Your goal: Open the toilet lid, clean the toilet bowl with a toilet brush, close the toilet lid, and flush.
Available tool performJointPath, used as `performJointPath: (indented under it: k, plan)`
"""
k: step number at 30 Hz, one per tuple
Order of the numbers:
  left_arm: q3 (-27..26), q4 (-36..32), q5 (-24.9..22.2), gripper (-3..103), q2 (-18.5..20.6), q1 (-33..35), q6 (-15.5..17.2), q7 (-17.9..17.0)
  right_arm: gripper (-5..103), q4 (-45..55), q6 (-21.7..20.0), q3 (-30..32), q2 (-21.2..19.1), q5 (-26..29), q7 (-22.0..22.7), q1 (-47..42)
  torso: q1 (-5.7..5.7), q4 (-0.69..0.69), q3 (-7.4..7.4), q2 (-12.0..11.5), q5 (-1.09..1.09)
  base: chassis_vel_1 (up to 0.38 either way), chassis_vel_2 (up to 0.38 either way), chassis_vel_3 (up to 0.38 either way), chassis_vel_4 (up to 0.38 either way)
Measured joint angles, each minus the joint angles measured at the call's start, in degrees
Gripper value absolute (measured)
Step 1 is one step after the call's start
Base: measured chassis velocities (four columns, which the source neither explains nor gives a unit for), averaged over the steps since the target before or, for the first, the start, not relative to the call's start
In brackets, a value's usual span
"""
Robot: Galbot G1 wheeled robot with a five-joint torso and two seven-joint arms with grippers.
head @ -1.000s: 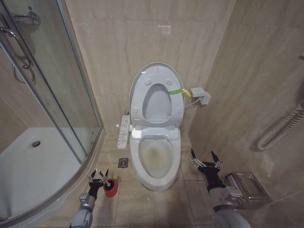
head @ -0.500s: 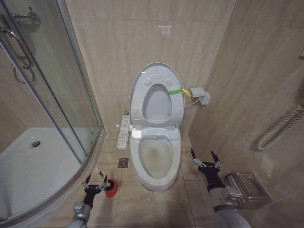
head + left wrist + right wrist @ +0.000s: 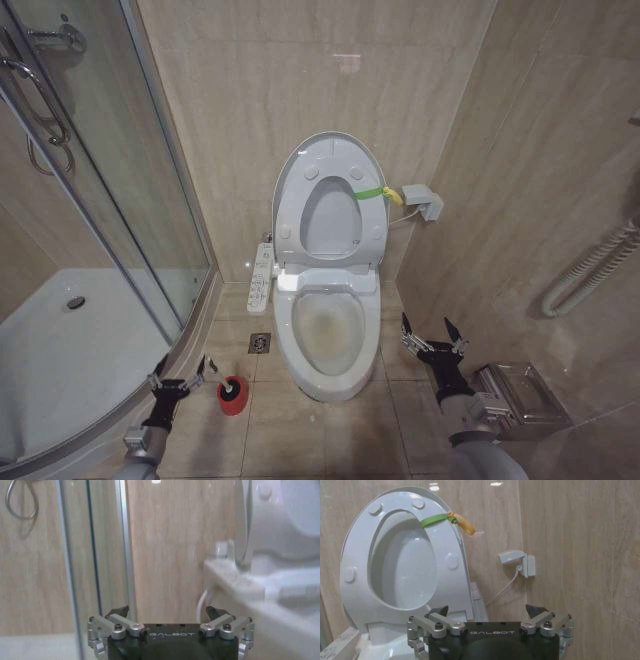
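The toilet lid (image 3: 330, 158) stands raised against the back wall with the ring seat up against it; a green-yellow strap (image 3: 374, 192) hangs at its edge. Below it the toilet bowl (image 3: 330, 335) is uncovered, its long button panel (image 3: 260, 276) alongside. A red cup (image 3: 232, 400) sits on the floor left of the bowl, with the toilet brush's dark head (image 3: 232, 383) in it. My left gripper (image 3: 180, 372) hovers open just left of the cup, holding nothing. My right gripper (image 3: 427, 327) is open, low to the right of the bowl. The right wrist view faces the lid (image 3: 365, 543) beyond the open right gripper (image 3: 487, 610).
A glass shower enclosure (image 3: 110, 210) and its curved threshold bound the left side. A floor drain (image 3: 259, 343) lies between cup and panel. A metal box (image 3: 520, 395) sits by the right wall under a hose (image 3: 590, 265). A wall box (image 3: 422, 201) hangs beside the lid.
My left gripper has drawn back and to the left, away from the red cup, opening wider. The right arm, lid and cup have not moved.
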Motion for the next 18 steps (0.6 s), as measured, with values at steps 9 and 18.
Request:
performJointPath:
  k: [9,18]
  plan:
    - [-2.9,-19.34,0.39,100,-1.23,6.12,9.96,-2.03,100,0.0,0.0,0.0,0.0,0.0,0.0,0.0,0.0,0.0,0.0,0.0,0.01,0.0,0.0,0.0,0.0]
    - [-6.82,-26.98,1.12,100,-2.34,11.24,13.74,-2.97,100,0.0,0.0,0.0,0.0,0.0,0.0,0.0,0.0,0.0,0.0,0.0,0.0,0.0,0.0,0.0,0.0]
